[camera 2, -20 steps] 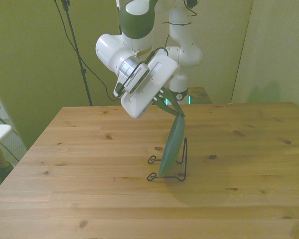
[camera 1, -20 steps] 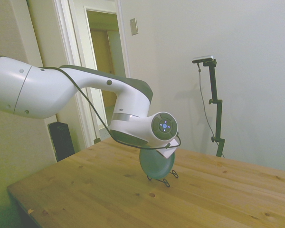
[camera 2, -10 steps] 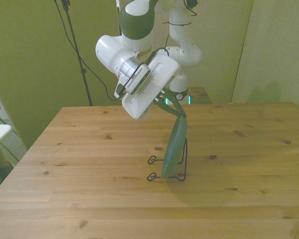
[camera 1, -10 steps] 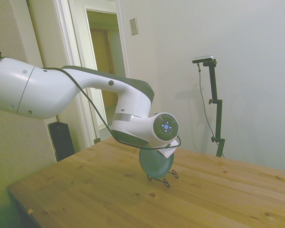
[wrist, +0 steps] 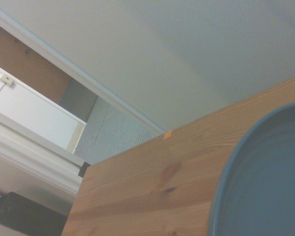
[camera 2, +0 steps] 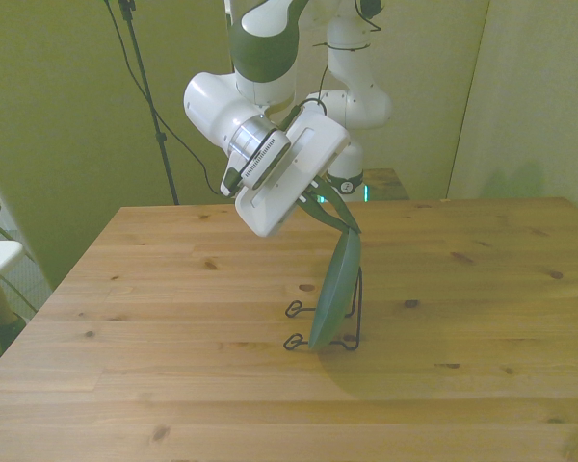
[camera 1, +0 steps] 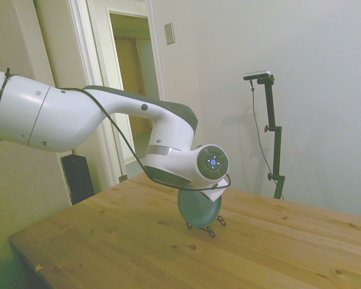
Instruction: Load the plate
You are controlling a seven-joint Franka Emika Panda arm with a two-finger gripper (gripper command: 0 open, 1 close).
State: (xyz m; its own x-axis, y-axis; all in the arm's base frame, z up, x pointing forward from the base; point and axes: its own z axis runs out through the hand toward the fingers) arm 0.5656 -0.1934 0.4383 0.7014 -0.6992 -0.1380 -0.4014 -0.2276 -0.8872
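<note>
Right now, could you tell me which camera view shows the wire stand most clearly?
The front view: the wire stand shows its looped feet and upright, with the plate on edge in it. The side view shows only its feet beneath the plate. The wrist view shows none of it.

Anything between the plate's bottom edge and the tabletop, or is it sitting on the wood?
The thin black wire stand lies between them: in the front view the plate stands on edge, leaning in it, above the table. The gripper is at its top rim.

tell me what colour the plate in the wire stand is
Dark green, plain and matte; the plate shows best in the front view.
</note>
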